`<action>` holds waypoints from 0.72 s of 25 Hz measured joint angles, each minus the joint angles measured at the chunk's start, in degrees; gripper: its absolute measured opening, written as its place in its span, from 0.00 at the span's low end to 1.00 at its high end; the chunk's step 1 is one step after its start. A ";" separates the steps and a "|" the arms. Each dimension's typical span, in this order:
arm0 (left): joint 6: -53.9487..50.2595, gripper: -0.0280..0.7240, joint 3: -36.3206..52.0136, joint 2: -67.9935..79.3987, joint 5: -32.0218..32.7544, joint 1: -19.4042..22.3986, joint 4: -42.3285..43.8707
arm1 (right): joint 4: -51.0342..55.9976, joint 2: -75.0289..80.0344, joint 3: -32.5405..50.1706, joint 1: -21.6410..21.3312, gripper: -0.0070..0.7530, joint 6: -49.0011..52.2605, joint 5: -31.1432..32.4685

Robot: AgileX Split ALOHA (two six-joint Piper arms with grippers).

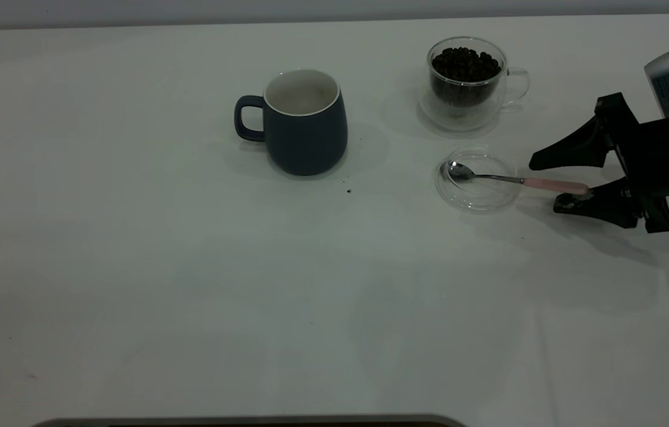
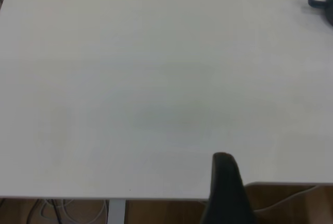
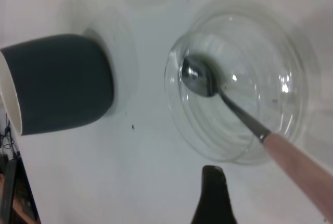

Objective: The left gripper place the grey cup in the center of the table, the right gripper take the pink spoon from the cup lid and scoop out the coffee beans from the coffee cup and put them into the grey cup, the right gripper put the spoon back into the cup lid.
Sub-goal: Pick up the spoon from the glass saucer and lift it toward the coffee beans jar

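We see the pink spoon (image 1: 515,179) lying with its long axis roughly across the surface (image 1: 133,284), its shiny bowl resting inside the cup lid (image 1: 477,179) and pointing toward the grey cup (image 1: 305,121), its pink handle reaching out over the lid's rim toward the right gripper (image 1: 554,181). That gripper sits low at the right edge, its fingers spread wide apart, one on each side of the handle's end; the nearer fingertip looks to touch the handle tip, though we cannot tell for certain. Behind the lid stands the coffee cup (image 1: 466,83), filled with coffee beans (image 1: 465,64), handle turned right. The grey cup stands upright near the middle, handle pointing left. The right arm is cut off by the frame. Of the left gripper (image 2: 225,182) only one dark finger shows in its wrist view, high above the table, so we cannot tell whether it stands open or closed.
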 joint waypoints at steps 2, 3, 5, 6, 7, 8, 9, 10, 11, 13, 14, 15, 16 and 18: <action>0.00 0.79 0.00 0.00 0.00 0.00 0.00 | 0.00 0.02 -0.05 0.00 0.82 0.04 -0.19; 0.00 0.79 0.00 0.00 0.00 0.00 0.00 | 0.00 0.06 -0.13 0.00 0.82 0.04 -0.26; 0.00 0.79 0.00 0.00 0.00 0.00 0.00 | 0.00 0.06 -0.33 0.00 0.81 0.17 -0.26; 0.00 0.79 0.00 0.00 0.00 0.00 0.00 | 0.00 0.06 -0.46 0.00 0.80 0.24 -0.21; 0.00 0.79 0.00 0.00 0.00 0.00 0.00 | 0.00 0.06 -0.56 0.00 0.80 0.54 -0.13; 0.00 0.79 0.00 0.00 0.00 0.00 0.00 | 0.00 0.06 -0.56 0.00 0.79 0.63 -0.08; 0.00 0.79 0.00 0.00 0.00 0.00 0.00 | 0.00 0.06 -0.56 0.00 0.79 0.63 0.05; 0.00 0.79 0.00 0.00 0.00 0.00 0.00 | 0.00 0.06 -0.56 0.00 0.79 0.70 0.18; 0.00 0.79 0.00 0.00 0.00 0.00 0.00 | 0.00 0.06 -0.56 0.00 0.79 0.85 0.33; 0.00 0.79 0.00 0.00 0.00 0.00 0.00 | 0.00 0.06 -0.56 0.00 0.79 1.08 0.47; 0.00 0.79 0.00 0.00 0.00 0.00 0.00 | 0.00 0.06 -0.56 0.00 0.79 1.15 0.56; 0.06 0.79 0.00 0.00 0.00 0.00 0.00 | 0.00 0.06 -0.56 0.00 0.78 1.27 0.62; 0.12 0.79 0.00 0.00 0.00 0.00 0.00 | 0.00 0.06 -0.56 0.00 0.76 1.27 0.61; 0.12 0.79 0.00 0.00 0.00 0.00 0.00 | 0.00 0.06 -0.56 0.00 0.70 1.27 0.61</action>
